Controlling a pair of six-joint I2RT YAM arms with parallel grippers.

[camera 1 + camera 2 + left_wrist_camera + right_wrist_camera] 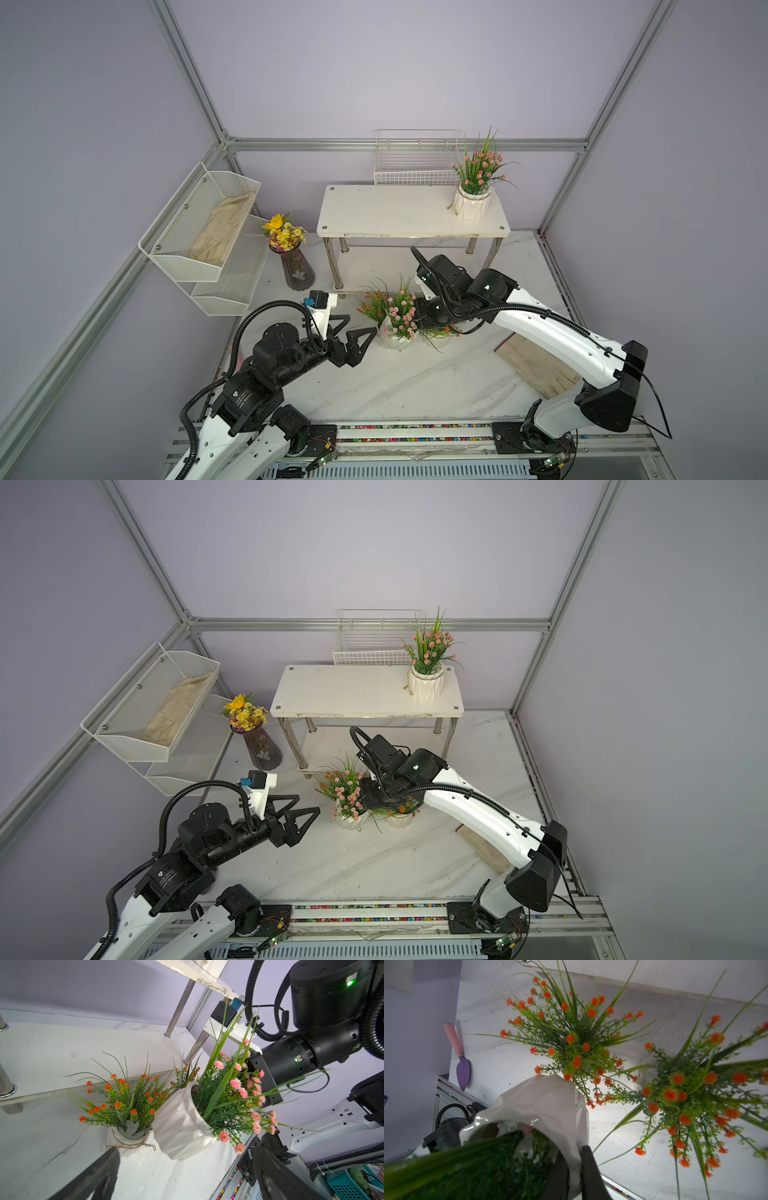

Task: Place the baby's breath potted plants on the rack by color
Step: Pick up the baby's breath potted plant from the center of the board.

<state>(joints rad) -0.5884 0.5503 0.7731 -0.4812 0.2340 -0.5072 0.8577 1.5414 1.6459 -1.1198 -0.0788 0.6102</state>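
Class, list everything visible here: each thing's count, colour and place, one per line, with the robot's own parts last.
table: 1, white marble.
rack: 1, white, metal legs; table's back.
pink-flowered plants: 2, white pots; one upright on the rack's top board, one tilted before it.
orange-flowered plants: 2, white pots; on the table by the tilted pot.
bouquet: 1, yellow, dark vase; left of rack.
mesh baskets: 2, white; left wall.
wire basket: 1, white; back wall.
board: 1, beige; table's right.
trowel: 1, purple, pink handle; table edge.
left gripper: 1, black; open, beside the plants.
right gripper: 1, black; shut on the tilted pot's rim.
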